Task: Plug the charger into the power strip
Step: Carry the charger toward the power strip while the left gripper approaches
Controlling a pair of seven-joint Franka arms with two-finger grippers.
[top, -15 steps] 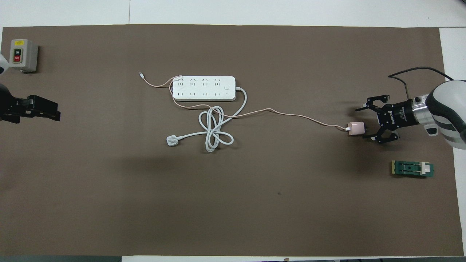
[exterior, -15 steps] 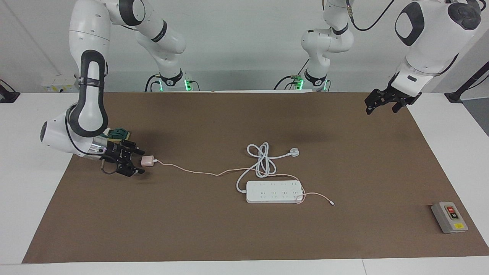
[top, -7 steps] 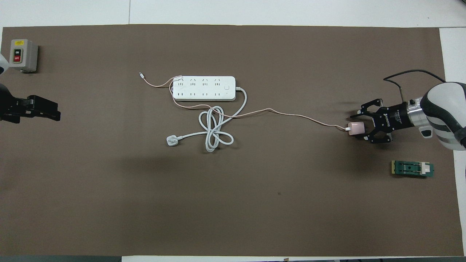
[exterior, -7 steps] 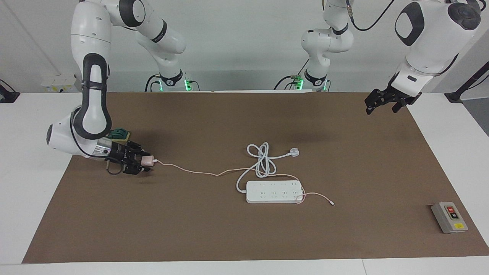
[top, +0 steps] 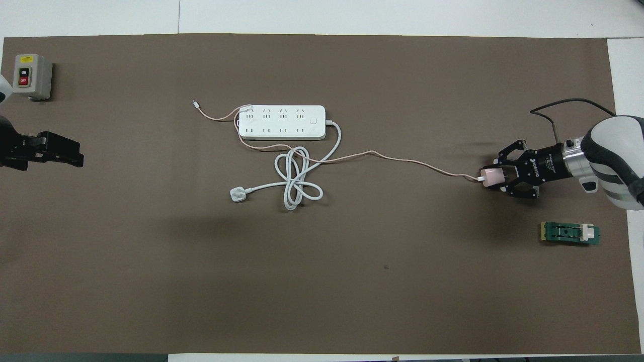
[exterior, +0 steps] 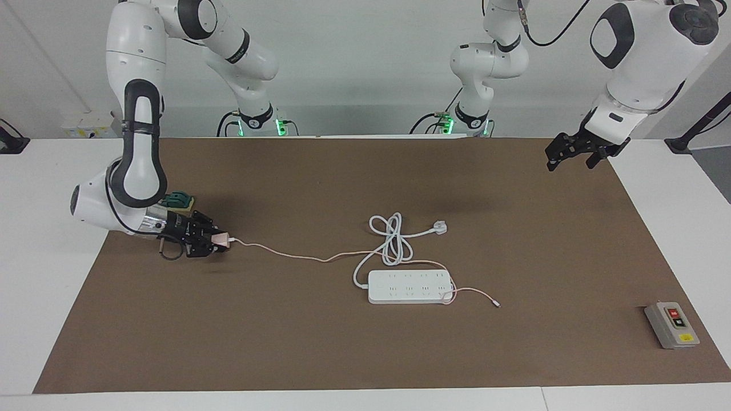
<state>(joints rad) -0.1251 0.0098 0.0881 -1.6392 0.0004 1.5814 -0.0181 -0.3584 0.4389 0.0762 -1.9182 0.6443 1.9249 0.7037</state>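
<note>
The pale pink charger [exterior: 220, 240] [top: 490, 176] lies on the brown mat toward the right arm's end of the table. My right gripper [exterior: 216, 241] [top: 493, 176] is shut on it, low at the mat and tilted about halfway over. The charger's thin pink cable [exterior: 297, 257] [top: 402, 159] trails across the mat to the white power strip [exterior: 409, 286] [top: 282, 122] in the middle and ends just past it. My left gripper [exterior: 572, 157] [top: 60, 152] hangs open in the air over the mat's edge at the left arm's end and waits.
The strip's thick white cord [exterior: 394, 242] [top: 297, 181] lies coiled beside it, nearer to the robots, ending in a white plug [exterior: 438, 228] [top: 237, 194]. A grey button box [exterior: 671, 325] [top: 31, 76] stands at the left arm's end. A small green part [exterior: 178, 200] [top: 569, 234] lies near the right gripper.
My right gripper moved in over the charger and closed its fingers on it. The charger has shifted slightly. The left arm has barely moved.
</note>
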